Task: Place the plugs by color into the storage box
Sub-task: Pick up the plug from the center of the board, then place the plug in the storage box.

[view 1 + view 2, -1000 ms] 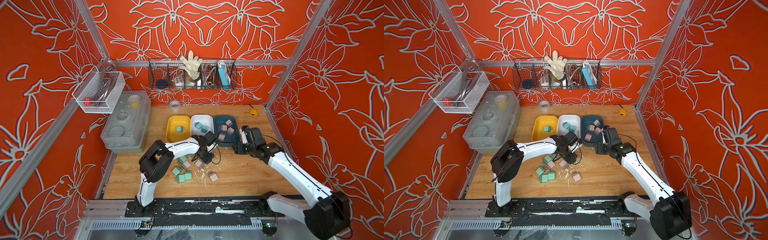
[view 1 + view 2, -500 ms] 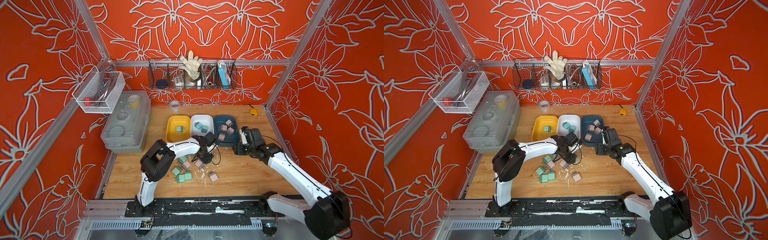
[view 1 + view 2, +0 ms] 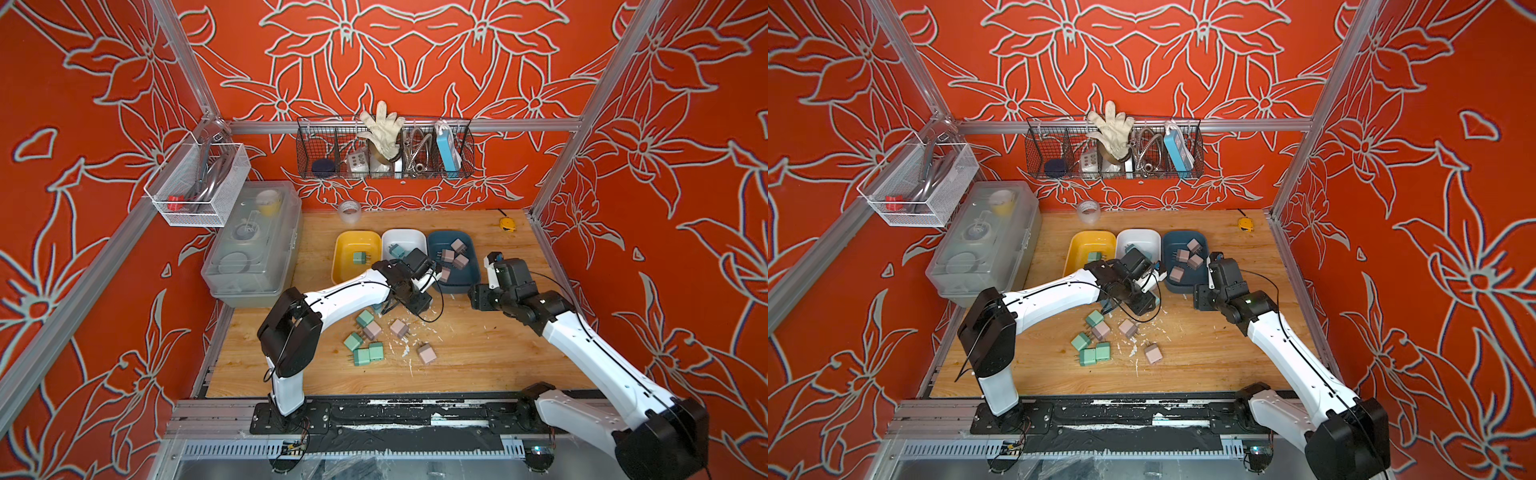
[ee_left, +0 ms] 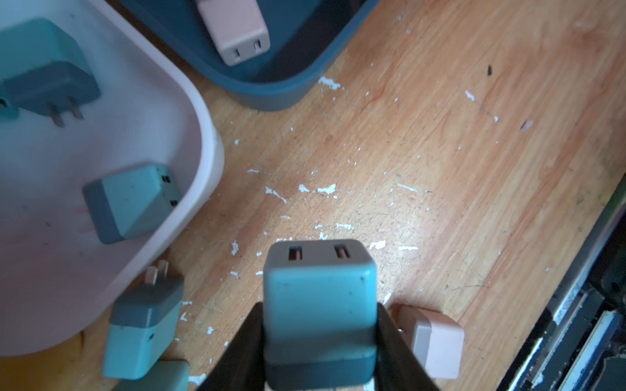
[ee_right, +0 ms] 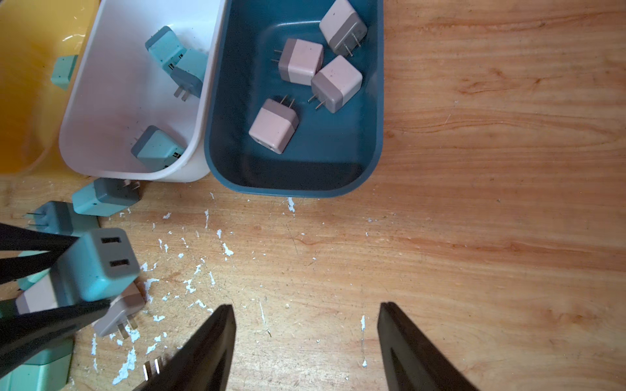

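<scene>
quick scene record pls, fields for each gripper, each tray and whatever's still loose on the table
left gripper: shut on a teal plug
right gripper: open, empty
yellow tray: one mint plug
white tray: three teal plugs
blue tray: four pink plugs
loose plugs: mint, pink and teal, scattered in front of the trays

Left tool clamps a teal plug; right tool gapes wide, empty.
Both arms reach forward and low: left arm angled rightward, right arm angled leftward, their wrists near each other but apart.
</scene>
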You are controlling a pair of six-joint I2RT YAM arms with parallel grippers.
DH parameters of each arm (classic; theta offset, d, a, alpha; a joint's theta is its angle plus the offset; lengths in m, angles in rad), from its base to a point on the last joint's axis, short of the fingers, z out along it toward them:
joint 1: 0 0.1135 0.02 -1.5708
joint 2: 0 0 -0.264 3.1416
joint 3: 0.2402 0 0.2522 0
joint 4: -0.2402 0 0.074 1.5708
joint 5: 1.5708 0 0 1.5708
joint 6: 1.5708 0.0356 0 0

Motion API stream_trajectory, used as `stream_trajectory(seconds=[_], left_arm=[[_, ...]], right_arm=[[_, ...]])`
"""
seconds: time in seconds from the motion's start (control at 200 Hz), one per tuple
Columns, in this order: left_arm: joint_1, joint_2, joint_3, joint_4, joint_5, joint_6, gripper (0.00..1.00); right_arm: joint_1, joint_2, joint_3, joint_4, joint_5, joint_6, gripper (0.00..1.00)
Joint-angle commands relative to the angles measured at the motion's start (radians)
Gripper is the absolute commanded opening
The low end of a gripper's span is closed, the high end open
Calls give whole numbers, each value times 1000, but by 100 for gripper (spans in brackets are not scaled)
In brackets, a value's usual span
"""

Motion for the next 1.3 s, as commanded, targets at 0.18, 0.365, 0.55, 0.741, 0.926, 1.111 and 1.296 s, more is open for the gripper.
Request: stream_trajectory(seconds=[0.18,0.365,0.55,0.741,0.926,1.111,1.296], left_arm=[[97,53,108,-21,-48,67,27],[182,133,186,-9,-63,64,32],[209,230,281,-38,-99,88,46],[209,248,306,-47,-135,102,54],[209,225,283,-39,-131,91,55],[208,201,268,-39,-131,88,55],[209,169,257,-32,-131,86,55]], right_arm=[[0,-13,0,-12,40,-42,72],[0,6,9,-16,42,-68,73],[0,31,21,-18,23,-67,73],[0,26,18,-27,23,-65,73],[0,22,12,-26,9,-51,73],[0,24,13,-27,-3,-45,73],[0,23,17,-28,-14,-40,73]])
